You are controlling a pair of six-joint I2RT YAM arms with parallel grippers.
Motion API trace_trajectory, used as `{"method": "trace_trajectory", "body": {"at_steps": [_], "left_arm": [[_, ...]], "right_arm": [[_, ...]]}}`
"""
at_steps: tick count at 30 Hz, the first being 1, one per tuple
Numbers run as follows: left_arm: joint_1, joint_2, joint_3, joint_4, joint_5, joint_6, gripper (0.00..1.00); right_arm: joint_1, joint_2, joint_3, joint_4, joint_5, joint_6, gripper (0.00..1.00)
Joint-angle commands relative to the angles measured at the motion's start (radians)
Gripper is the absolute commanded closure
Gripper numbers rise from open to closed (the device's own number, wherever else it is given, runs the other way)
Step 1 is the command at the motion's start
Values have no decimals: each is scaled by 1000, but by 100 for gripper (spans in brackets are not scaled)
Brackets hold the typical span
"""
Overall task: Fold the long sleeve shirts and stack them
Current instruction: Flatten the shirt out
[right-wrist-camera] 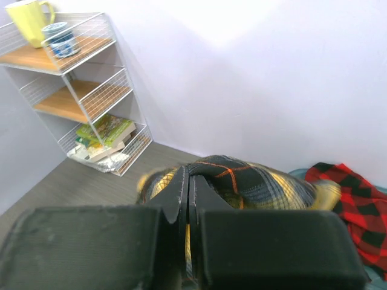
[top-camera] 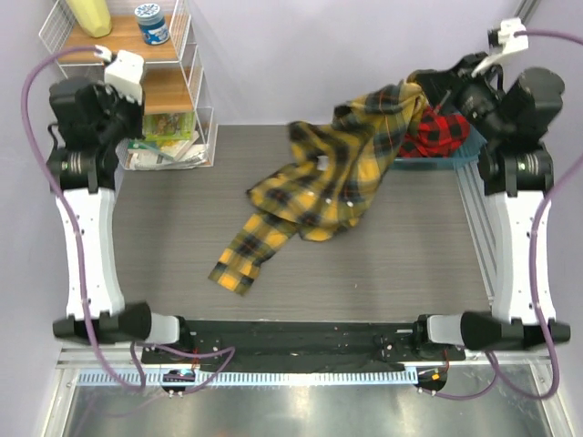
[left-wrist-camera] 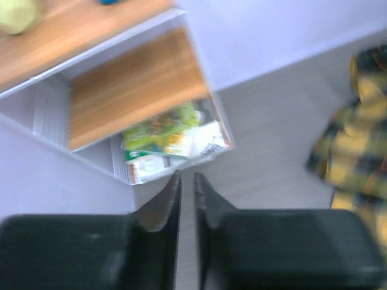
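Left gripper: fingers pressed together with only a sliver between them, nothing in them. It hangs up by the wire rack at the far-left corner, well clear of the cloth.

Right gripper: fingers pressed together too. Yellow shirt fabric bunches right at the tips in the wrist view, and from above the cloth rises to it, so we read this as a pinch on the shirt's far end. It sits over the far-right corner, above the teal basin.

Edges and room: the yellow shirt runs diagonally across the table, with one sleeve trailing toward near-centre and the top end lifted over the basin rim. We see bare table at the far left and along the near edge. A metal frame rail runs down the right side, close to the right arm.

Containers: the red shirt lies crumpled in the basin, partly under the yellow one. The rack's top shelf holds a yellow mug and a blue-lidded jar, the middle shelf is bare wood, and the bottom shelf holds green printed packets.
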Motion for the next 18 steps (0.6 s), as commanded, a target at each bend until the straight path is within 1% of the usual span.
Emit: {"method": "trace_trajectory", "body": {"at_steps": [1,2,3,4,5,6,8,9,10,11,12,13,14,15,16,17,18], "left_arm": [[-27,-57,-180,-148,304,141,73],[-36,-55,-201,-192,338,181,61],[-56,-57,-262,-221,361,218,44],[-68,-61,-299,-217,373,232,35],[-83,-73,-332,-206,372,241,30],[-134,-75,-397,-200,369,257,26],[-186,-87,-467,-127,334,274,24],[-250,-84,-502,-87,316,283,22],[-293,-75,-549,-35,291,300,22],[-339,-60,-566,-4,216,311,22],[-422,-5,-576,25,188,315,21],[-462,33,-571,65,159,321,21],[-497,82,-561,93,101,320,21],[-549,174,-539,122,84,288,22],[-567,234,-480,156,75,274,22],[-602,288,-437,168,49,246,24],[-617,395,-398,183,38,242,24]], "right_arm": [[0,-74,-174,-18,-70,-46,99],[0,-93,-208,-45,-82,-51,99],[1,-106,-243,-64,-90,-74,99],[0,-118,-310,-84,-97,-91,99],[0,-136,-345,-127,-99,-102,99],[0,-176,-415,-148,-99,-132,99],[0,-231,-486,-196,-75,-164,99],[0,-295,-551,-210,-32,-172,99],[0,-325,-579,-227,-15,-215,99],[0,-356,-605,-257,13,-223,99],[1,-386,-651,-273,48,-226,99],[0,-434,-670,-290,103,-238,99],[0,-460,-690,-308,143,-238,99],[0,-481,-727,-314,177,-238,99],[0,-517,-742,-320,242,-255,99],[0,-529,-757,-334,273,-267,99],[0,-538,-780,-343,309,-276,99]]}}
